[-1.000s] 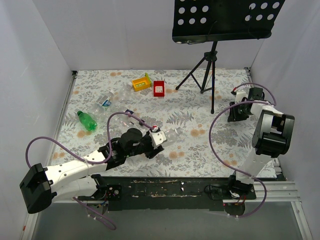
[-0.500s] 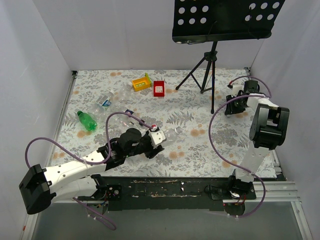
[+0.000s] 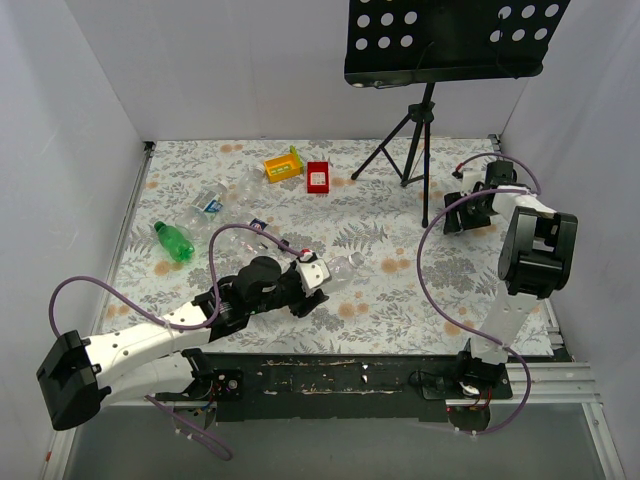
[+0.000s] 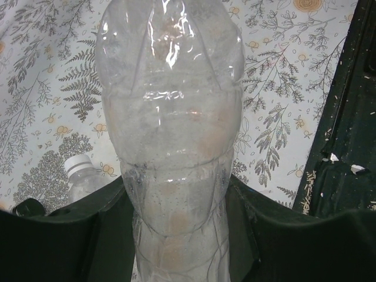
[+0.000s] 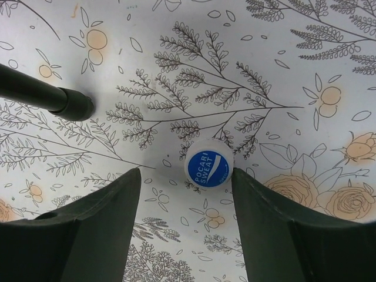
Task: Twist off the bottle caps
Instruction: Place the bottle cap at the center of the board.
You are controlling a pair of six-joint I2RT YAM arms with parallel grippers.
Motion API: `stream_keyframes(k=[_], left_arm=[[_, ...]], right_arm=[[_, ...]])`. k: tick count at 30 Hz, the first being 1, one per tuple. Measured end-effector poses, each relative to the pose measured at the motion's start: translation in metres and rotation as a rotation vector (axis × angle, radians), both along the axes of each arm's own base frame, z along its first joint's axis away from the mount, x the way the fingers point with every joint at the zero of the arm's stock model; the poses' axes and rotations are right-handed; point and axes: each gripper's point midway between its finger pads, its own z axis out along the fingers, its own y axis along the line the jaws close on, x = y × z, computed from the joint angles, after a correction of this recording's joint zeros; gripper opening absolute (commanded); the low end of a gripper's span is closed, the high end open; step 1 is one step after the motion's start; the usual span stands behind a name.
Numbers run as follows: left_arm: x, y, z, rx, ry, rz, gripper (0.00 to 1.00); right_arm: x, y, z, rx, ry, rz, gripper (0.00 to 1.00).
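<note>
Floral cloth (image 3: 400, 290) covers the table under white walls. From above, the left gripper (image 3: 322, 277) clamps a clear bottle (image 3: 342, 266) that lies ahead of its fingers. The right gripper (image 3: 460, 215) hangs low beside a tripod (image 3: 408, 150).

Left wrist view: both fingers press the bottle's narrow waist, and a white cap (image 4: 77, 167) sits just left of them.

Right wrist view: the fingers stand apart, gripping nothing. A blue-topped cap (image 5: 208, 169) lies between them, close against the right one.

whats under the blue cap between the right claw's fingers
The cap lies flat, logo up, on the floral cloth, with no bottle beneath it. The patch of cloth right under it is covered, and so is the cap's inside.
</note>
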Motion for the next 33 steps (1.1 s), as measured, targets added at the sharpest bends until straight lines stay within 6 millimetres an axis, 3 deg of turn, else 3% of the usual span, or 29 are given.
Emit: stream_keyframes(k=[5, 19, 28, 33], left_arm=[[-0.002, 0.000, 0.004, -0.015, 0.004, -0.002, 0.01], [-0.006, -0.002, 0.011, -0.054, 0.010, -0.013, 0.01], [-0.009, -0.006, 0.018, -0.094, 0.016, -0.030, 0.01], [-0.012, -0.008, 0.023, -0.123, 0.028, -0.039, 0.01]], right_arm=[[-0.006, 0.001, 0.008, -0.009, -0.019, 0.010, 0.72], [-0.057, 0.010, 0.057, -0.042, -0.157, 0.093, 0.72], [-0.092, 0.038, 0.118, 0.004, -0.316, 0.255, 0.72], [-0.113, 0.061, 0.139, 0.063, -0.374, 0.361, 0.72]])
